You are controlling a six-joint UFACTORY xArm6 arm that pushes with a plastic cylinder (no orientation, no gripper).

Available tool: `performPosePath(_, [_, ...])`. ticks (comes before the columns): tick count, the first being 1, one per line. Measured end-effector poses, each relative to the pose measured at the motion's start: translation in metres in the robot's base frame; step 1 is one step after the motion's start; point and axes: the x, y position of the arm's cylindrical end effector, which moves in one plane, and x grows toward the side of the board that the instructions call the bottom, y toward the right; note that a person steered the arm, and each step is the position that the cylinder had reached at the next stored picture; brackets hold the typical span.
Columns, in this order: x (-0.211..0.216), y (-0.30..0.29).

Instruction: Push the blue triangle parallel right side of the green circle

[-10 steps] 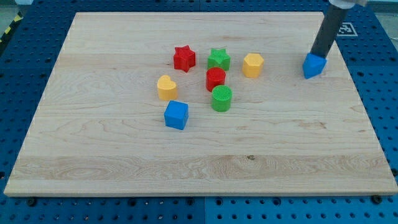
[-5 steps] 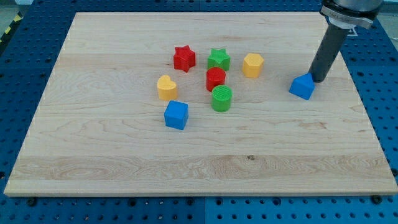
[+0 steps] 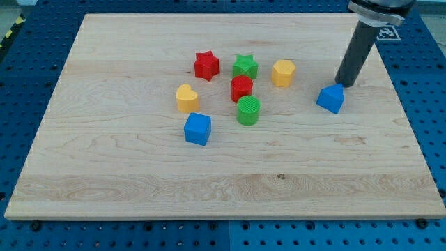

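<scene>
The blue triangle (image 3: pixel 331 98) lies on the wooden board (image 3: pixel 209 174) at the view's right. The green circle (image 3: pixel 248 110) stands near the middle, well to the triangle's left and slightly lower in the view. My tip (image 3: pixel 343 84) is at the triangle's upper right edge, touching or nearly touching it. The dark rod rises from there to the view's top right.
A red star (image 3: pixel 206 65), a green star (image 3: pixel 244 67) and a yellow hexagon (image 3: pixel 283 72) form a row above the green circle. A red block (image 3: pixel 241 88) sits just above it. A yellow heart (image 3: pixel 186 98) and a blue cube (image 3: pixel 197 128) lie to its left.
My tip has moved down and to the left, pushing the blue triangle from the far right toward the view's bottom left. The other blocks have not moved.
</scene>
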Motion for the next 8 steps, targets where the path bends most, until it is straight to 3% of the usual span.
performPosePath(2, [0.045, 0.000])
performPosePath(6, [0.000, -0.021])
performPosePath(8, [0.027, -0.044])
